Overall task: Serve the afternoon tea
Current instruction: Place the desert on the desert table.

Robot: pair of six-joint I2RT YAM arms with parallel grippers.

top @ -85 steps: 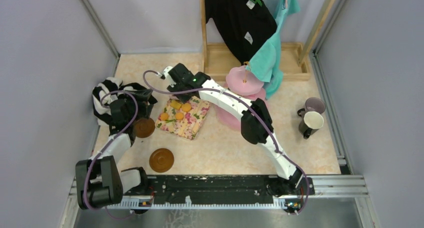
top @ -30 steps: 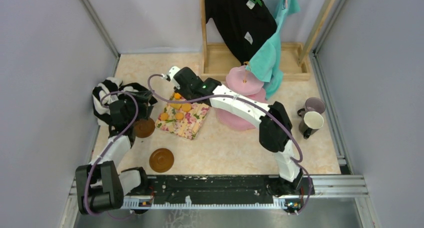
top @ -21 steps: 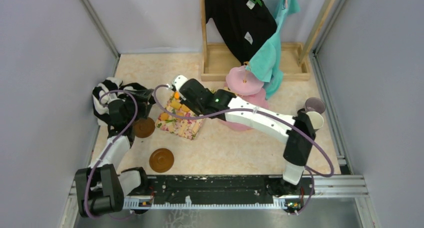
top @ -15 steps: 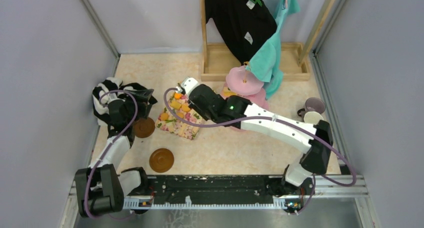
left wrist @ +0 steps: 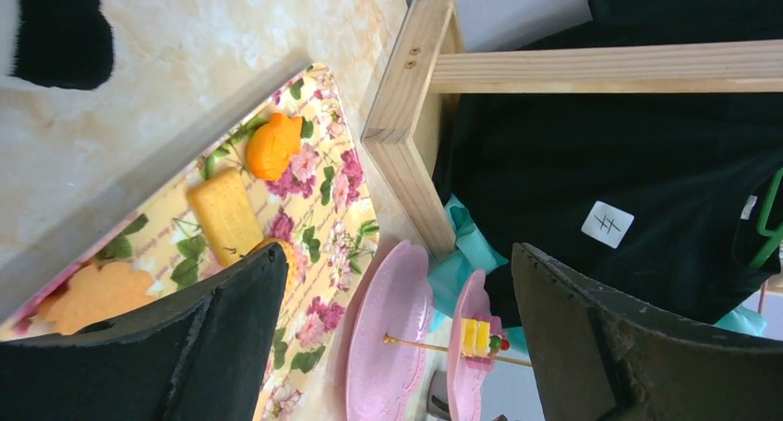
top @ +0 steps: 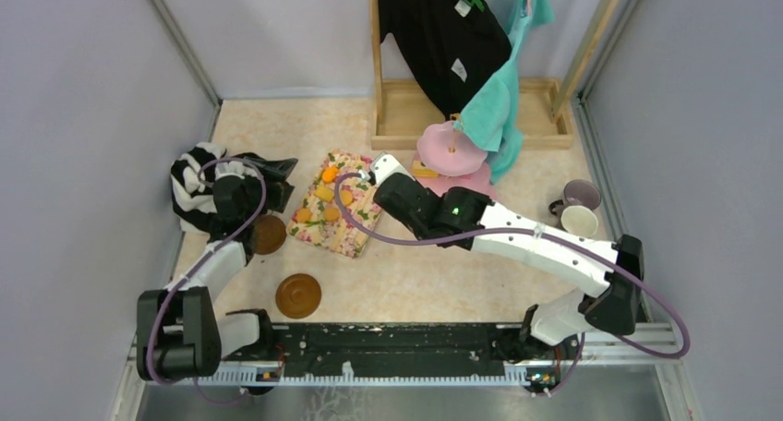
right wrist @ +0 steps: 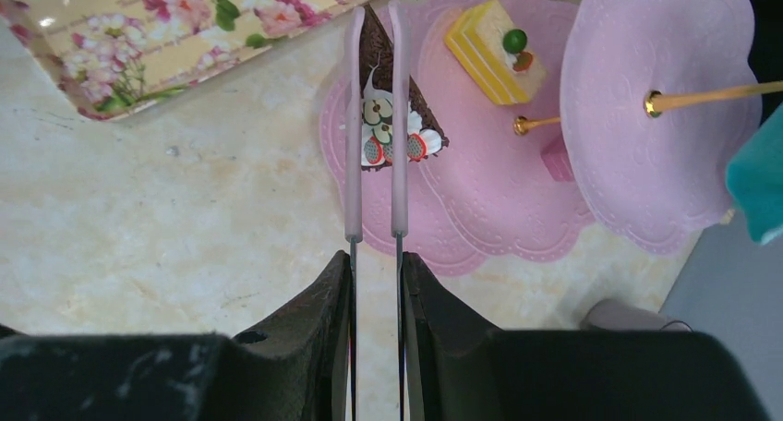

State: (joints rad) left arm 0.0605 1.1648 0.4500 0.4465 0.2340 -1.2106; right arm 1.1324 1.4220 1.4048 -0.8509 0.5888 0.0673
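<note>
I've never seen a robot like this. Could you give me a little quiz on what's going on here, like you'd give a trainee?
1. True or false: the left gripper is clamped shut.
2. What do the long pink tongs in the right gripper pinch? A) a silver teaspoon B) a brown chocolate-look cake wedge with fruit topping C) a green apple
3. How many round brown saucers show in the overhead view?
Key: 1 false, its jaws stand wide open and empty; 2 B; 3 two.
</note>
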